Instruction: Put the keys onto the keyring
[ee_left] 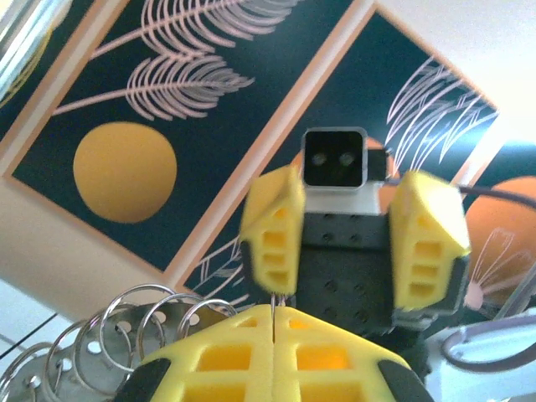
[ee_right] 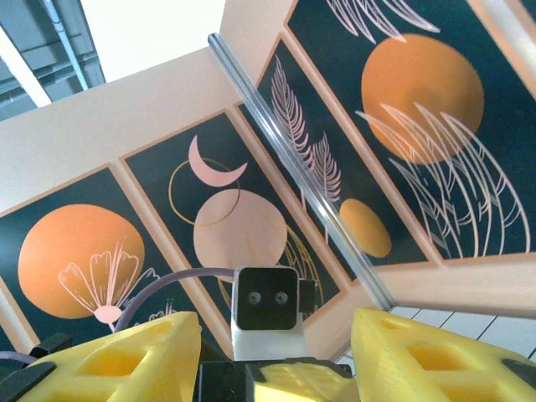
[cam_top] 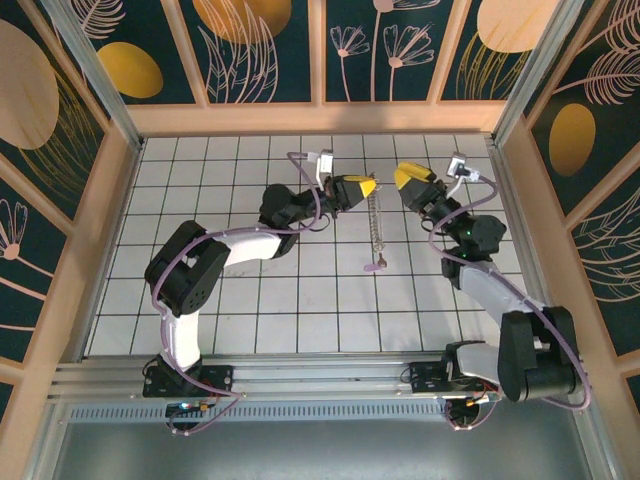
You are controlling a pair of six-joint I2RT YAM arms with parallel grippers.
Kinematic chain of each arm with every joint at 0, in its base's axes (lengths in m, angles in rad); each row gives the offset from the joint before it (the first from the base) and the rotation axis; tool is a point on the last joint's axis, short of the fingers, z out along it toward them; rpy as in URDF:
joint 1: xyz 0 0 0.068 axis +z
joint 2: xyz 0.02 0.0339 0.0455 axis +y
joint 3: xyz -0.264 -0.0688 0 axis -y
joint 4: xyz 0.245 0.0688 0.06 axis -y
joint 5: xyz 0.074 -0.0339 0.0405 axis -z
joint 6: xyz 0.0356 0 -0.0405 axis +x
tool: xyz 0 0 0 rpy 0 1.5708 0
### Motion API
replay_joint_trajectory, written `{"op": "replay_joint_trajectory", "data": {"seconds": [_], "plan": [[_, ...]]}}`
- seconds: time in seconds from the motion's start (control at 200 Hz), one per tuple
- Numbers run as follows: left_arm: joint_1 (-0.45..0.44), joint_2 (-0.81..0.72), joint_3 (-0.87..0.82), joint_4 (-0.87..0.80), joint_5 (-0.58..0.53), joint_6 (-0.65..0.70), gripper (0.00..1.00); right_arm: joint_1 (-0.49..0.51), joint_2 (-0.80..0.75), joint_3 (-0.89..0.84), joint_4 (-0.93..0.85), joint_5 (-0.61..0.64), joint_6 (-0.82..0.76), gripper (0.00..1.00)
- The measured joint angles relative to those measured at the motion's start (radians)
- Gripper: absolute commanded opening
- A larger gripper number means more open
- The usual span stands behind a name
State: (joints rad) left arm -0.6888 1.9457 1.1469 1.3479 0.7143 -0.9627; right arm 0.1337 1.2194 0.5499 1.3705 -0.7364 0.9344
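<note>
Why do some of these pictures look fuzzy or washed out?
Top external view: sharp and evenly lit across the tiled table. Left wrist view: the right gripper facing the lens is softly blurred, the keyring coils crisper, the upper right corner washed out. Right wrist view: ceiling glares white; that gripper's own fingers look soft.

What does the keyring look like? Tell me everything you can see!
The keyring is pale, silvery wire coiled into many round loops, like a spring. In the left wrist view the loops look like shiny metal. It is stretched into one thin, straight line. Its far end is pinched in the shut left gripper, and a tiny pink key sits at its near end. The open right gripper is close by but not touching it.
</note>
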Motion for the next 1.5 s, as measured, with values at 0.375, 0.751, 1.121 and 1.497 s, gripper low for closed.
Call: {"op": "replay_joint_trajectory", "data": {"seconds": [0.375, 0.751, 1.121, 1.497], "plan": [[0.000, -0.130, 0.046, -0.394, 0.040, 0.320, 0.00, -0.024, -0.026, -0.060, -0.051, -0.018, -0.012, 0.50], [0.000, -0.163, 0.052, -0.553, 0.033, 0.459, 0.00, -0.023, 0.014, -0.073, -0.039, -0.058, -0.011, 0.45], [0.000, -0.163, 0.052, -0.544, 0.034, 0.436, 0.00, 0.008, 0.077, -0.072, -0.013, -0.121, -0.012, 0.41], [0.000, -0.163, 0.052, -0.446, 0.046, 0.336, 0.00, 0.029, 0.117, -0.061, 0.018, -0.130, -0.011, 0.38]]}}
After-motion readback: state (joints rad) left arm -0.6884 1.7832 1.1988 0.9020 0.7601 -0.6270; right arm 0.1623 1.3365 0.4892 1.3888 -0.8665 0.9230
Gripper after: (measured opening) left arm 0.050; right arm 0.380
